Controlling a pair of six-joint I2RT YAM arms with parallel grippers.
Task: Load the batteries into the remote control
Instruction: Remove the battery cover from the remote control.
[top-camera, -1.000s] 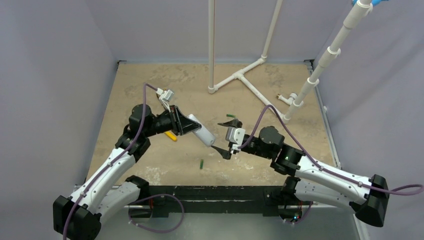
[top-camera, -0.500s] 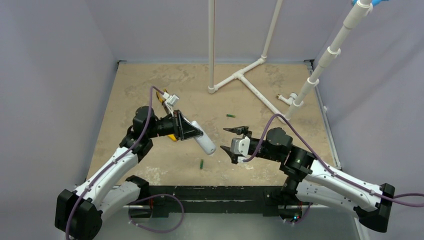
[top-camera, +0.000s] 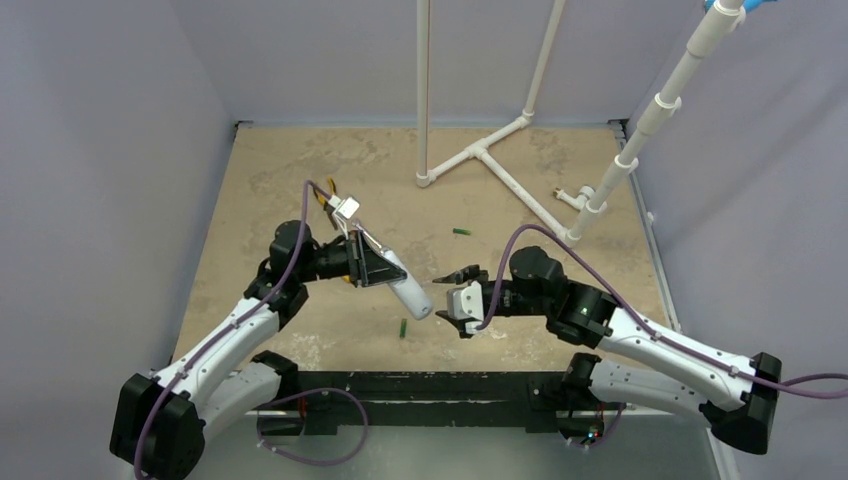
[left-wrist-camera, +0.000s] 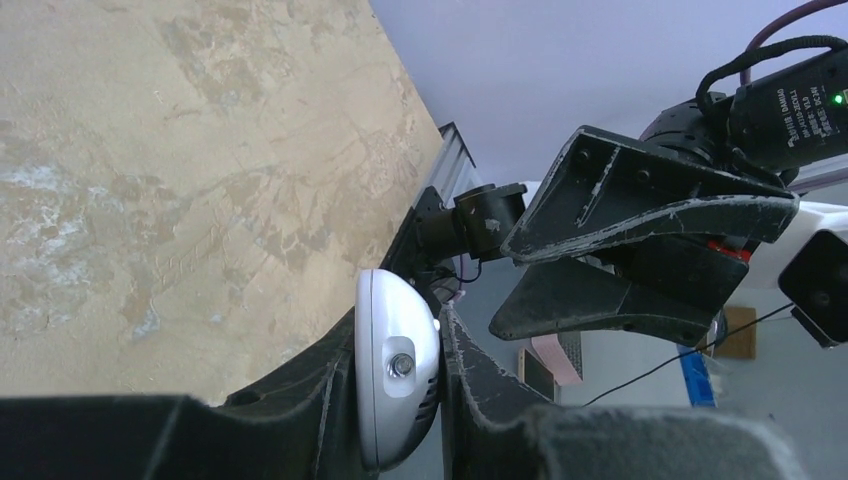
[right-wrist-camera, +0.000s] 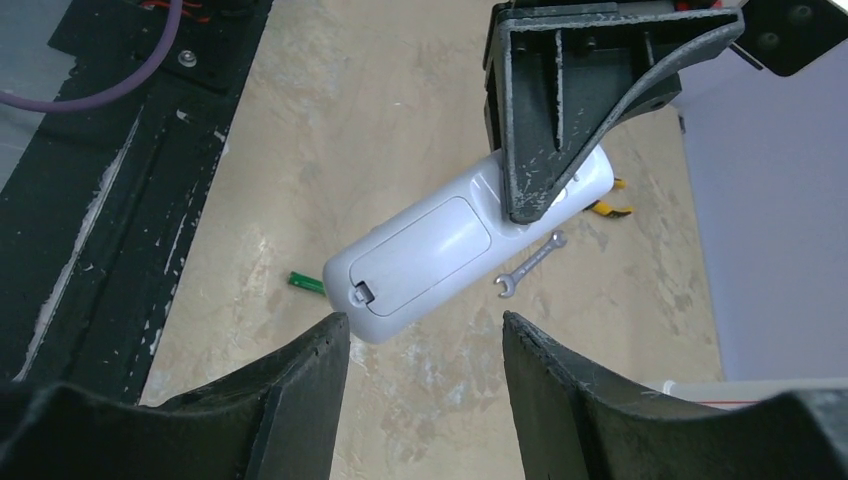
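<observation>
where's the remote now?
Top view, left of centre: the remote sits clamped in the left gripper, off the table, free end facing the open right gripper.

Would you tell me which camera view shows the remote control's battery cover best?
The right wrist view: the remote control has its back to that camera, so the closed battery cover is in plain sight. The top external view shows only a small white bar; the left wrist view, just the rounded end.
</observation>
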